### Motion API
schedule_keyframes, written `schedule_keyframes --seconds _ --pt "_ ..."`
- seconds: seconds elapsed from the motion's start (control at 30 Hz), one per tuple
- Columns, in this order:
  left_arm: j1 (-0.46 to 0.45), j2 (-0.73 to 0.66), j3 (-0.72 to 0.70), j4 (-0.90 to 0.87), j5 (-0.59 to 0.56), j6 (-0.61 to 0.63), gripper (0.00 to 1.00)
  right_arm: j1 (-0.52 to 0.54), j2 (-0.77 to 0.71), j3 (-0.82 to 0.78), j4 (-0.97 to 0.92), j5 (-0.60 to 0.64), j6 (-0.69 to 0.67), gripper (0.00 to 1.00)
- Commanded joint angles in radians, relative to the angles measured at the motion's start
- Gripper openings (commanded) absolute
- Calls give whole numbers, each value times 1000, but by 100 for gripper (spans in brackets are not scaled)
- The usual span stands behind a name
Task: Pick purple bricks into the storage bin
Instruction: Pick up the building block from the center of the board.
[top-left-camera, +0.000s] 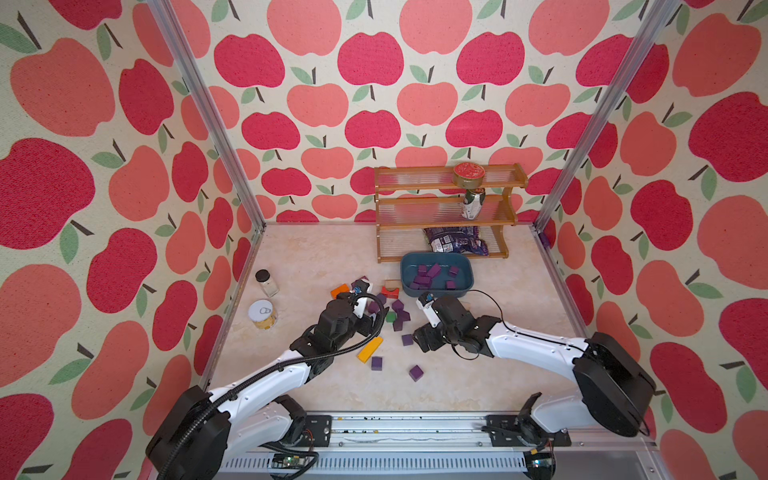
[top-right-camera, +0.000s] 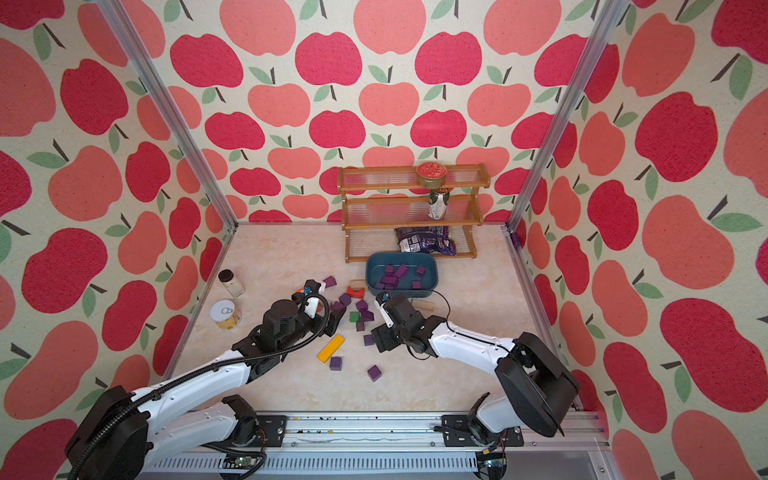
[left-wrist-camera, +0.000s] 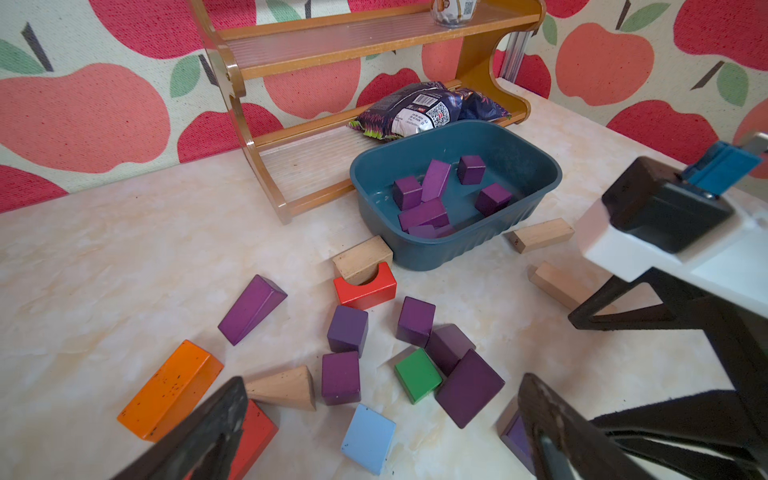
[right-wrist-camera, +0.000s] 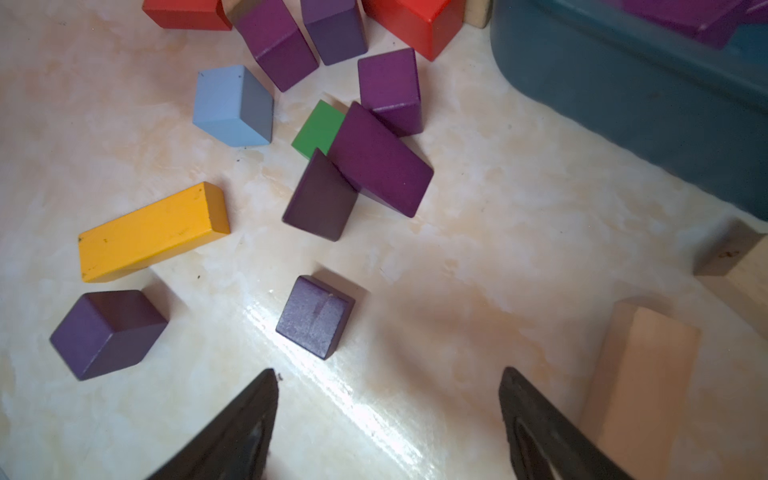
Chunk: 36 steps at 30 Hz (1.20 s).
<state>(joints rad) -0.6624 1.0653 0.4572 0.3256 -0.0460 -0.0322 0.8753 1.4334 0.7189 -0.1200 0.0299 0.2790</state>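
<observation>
The storage bin (top-left-camera: 436, 255) (left-wrist-camera: 436, 253), a dark teal tub, stands in front of the wooden rack and holds several purple bricks (top-left-camera: 428, 274) (left-wrist-camera: 434, 183). More purple bricks lie in a cluster (top-left-camera: 397, 309) (left-wrist-camera: 347, 332) just left of the bin, mixed with other colours. Loose purple cubes (top-left-camera: 376, 363) (top-left-camera: 416, 372) sit nearer the front. My left gripper (top-left-camera: 372, 309) (left-wrist-camera: 382, 386) hovers open over the cluster, holding nothing. My right gripper (top-left-camera: 417, 332) (right-wrist-camera: 389, 374) is open and empty, low over bare table, a purple cube (right-wrist-camera: 316, 316) just ahead of its fingertips.
A wooden rack (top-left-camera: 449, 208) at the back carries a tin, a can and a purple snack bag (top-left-camera: 455, 241). A glass jar (top-left-camera: 266, 282) and a can (top-left-camera: 263, 314) stand at the left. Yellow (top-left-camera: 370, 349), orange (left-wrist-camera: 170, 390), red, green, light-blue (left-wrist-camera: 368, 436) and plain wood blocks (right-wrist-camera: 648, 374) lie among the bricks.
</observation>
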Motion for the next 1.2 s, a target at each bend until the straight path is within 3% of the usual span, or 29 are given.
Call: schedule_keyframes --seconds 0.0,0.47,0.73,1.17 --pt "6 -12 -11 -3 -18 3 99 8 11 21 -4 -27 1 83" --pt "6 -60 -36 4 -93 -14 99 49 78 122 -116 -40 142 74" --pt "9 -81 -46 9 -89 -14 99 106 177 210 -208 8 167 70" --pt "11 -70 -45 13 -85 -12 99 110 251 264 -242 12 195 62"
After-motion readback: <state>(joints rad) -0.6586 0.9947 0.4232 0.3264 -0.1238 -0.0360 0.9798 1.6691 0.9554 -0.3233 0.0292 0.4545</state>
